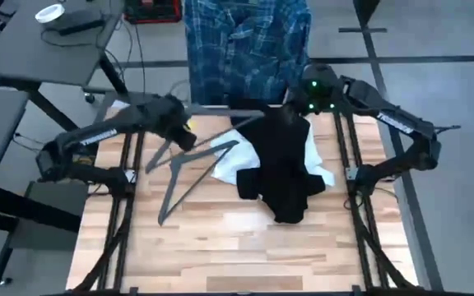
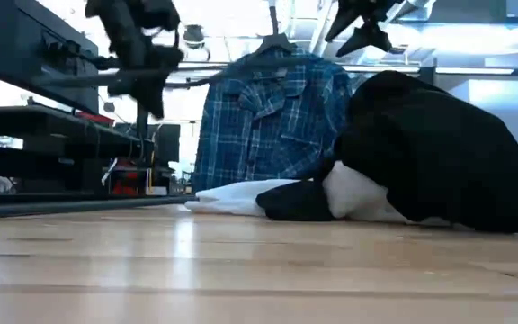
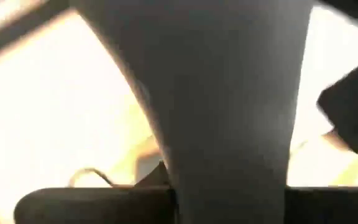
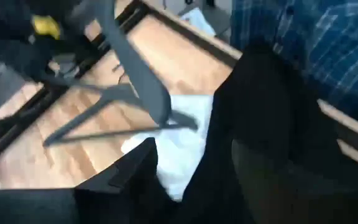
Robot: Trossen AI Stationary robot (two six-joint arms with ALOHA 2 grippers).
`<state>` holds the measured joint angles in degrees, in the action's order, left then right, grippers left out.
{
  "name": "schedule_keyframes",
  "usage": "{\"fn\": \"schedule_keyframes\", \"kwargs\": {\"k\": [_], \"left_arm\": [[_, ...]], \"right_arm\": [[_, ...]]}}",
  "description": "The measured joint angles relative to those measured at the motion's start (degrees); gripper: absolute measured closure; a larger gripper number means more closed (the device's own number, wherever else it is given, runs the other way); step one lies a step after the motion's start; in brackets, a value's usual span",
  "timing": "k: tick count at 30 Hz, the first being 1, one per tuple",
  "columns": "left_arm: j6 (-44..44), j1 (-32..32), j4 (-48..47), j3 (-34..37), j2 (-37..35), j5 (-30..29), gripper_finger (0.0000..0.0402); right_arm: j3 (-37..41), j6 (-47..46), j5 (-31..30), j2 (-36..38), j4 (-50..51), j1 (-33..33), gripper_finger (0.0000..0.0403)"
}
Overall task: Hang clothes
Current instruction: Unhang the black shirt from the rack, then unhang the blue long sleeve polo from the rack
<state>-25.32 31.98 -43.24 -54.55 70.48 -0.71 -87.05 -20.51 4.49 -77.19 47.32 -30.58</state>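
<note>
Wooden worktop [image 1: 220,238] carries black top [image 1: 282,168] heaped over white top [image 1: 235,164]; plaid shirt [image 1: 245,41] already hangs behind. Left hand [image 1: 181,123] grips a hanger [image 1: 245,113]. Right hand [image 1: 303,111], open, sits over the black top. Next, I judge: let go of the hanger, leaving it on the table.

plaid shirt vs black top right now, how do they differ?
The plaid shirt hangs spread out on a hanger beyond the table's far edge; the black top lies bunched in a heap on the table. The plaid shirt is blue-and-white checked; the black top is plain. The plaid shirt hangs alone; the black top lies partly over the white top. Both are limp garments.
</note>
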Motion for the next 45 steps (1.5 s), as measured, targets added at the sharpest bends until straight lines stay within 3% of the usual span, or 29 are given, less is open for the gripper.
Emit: {"fn": "schedule_keyframes", "kwargs": {"k": [7,13,23,33,45], "left_arm": [[-4.5,-4.3,3.2,8.7,0.0,0.2,0.0374],[-5.1,-5.8,3.3,10.5,0.0,1.7,0.0368],[-3.9,-5.6,2.9,10.5,0.0,18.5,0.0279],[3.5,-4.6,-9.7,9.3,0.0,15.8,0.0258],[2.1,1.6,-4.3,1.7,0.0,15.8,0.0259]], "right_arm": [[0.0,0.0,0.0,0.0,-1.1,-1.4,0.021],[0.0,0.1,0.0,0.0,-1.1,-1.4,0.021],[0.0,4.8,0.0,0.1,-1.1,-1.6,0.021],[0.0,10.8,0.1,0.1,-2.1,-6.0,0.021],[-3.3,25.0,1.1,-0.7,-22.0,-21.7,0.021]]}}
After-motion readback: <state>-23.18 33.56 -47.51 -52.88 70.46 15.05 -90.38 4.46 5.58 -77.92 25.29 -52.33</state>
